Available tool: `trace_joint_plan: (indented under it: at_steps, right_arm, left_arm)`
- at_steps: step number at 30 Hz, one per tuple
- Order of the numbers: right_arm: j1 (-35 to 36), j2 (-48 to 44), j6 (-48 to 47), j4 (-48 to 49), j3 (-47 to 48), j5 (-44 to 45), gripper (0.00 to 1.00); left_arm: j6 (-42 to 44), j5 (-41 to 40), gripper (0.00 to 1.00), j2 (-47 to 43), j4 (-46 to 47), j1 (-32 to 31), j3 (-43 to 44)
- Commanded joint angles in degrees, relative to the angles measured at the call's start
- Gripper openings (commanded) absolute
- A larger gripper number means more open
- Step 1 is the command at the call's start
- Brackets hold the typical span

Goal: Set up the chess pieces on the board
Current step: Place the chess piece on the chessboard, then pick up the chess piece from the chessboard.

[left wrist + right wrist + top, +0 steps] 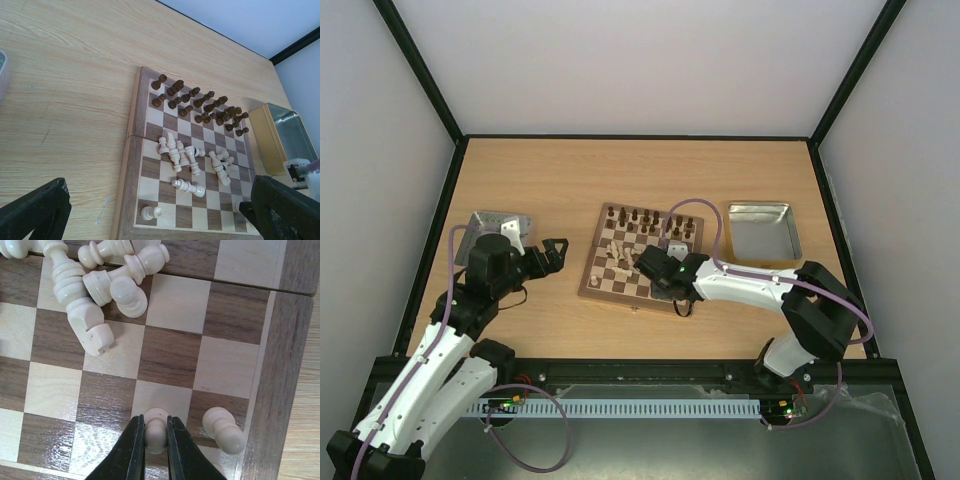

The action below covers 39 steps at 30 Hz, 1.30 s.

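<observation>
Left arm bent, tool (pixel 557 254) wide open. Right arm stretched leftward, tool (pixel 155 426) pinching cream pawn (pixel 156 415).

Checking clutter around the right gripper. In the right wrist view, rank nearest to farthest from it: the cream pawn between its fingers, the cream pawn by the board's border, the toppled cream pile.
1. Gripped cream pawn: between the right gripper fingers, bottom centre.
2. Border cream pawn: to the right in view, by the board edge.
3. Toppled cream pile: top left, farthest.

White arms (pixel 745 287) with black joints, lilac cables (pixel 545 440), black fingers (pixel 134 452).
</observation>
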Motion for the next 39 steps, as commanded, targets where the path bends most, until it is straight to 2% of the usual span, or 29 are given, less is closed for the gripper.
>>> trace_joint_plan:
  at_steps: [1,18,25,35,39]
  right_arm:
    - [0.3,1.0,0.9,-1.0,1.5,2.6,0.1]
    - [0.4,-0.2,1.4,-2.2,3.5,4.9,0.22]
    - [0.3,-3.2,4.5,-1.4,3.3,10.0,0.26]
    - [-0.4,-1.2,5.3,5.1,3.3,11.2,0.29]
    - [-1.6,1.1,4.9,7.1,4.6,10.8,0.26]
  left_arm:
    - [-0.1,-0.5,0.99,-0.2,0.8,0.3,-0.8]
    - [0.1,-0.3,1.0,0.0,0.8,0.4,-0.7]
    - [0.1,-0.4,1.0,0.0,0.8,0.4,-0.7]
    - [0.1,-0.4,1.0,0.2,0.6,0.4,-0.7]
    - [0.1,-0.4,1.0,0.1,0.5,0.3,-0.7]
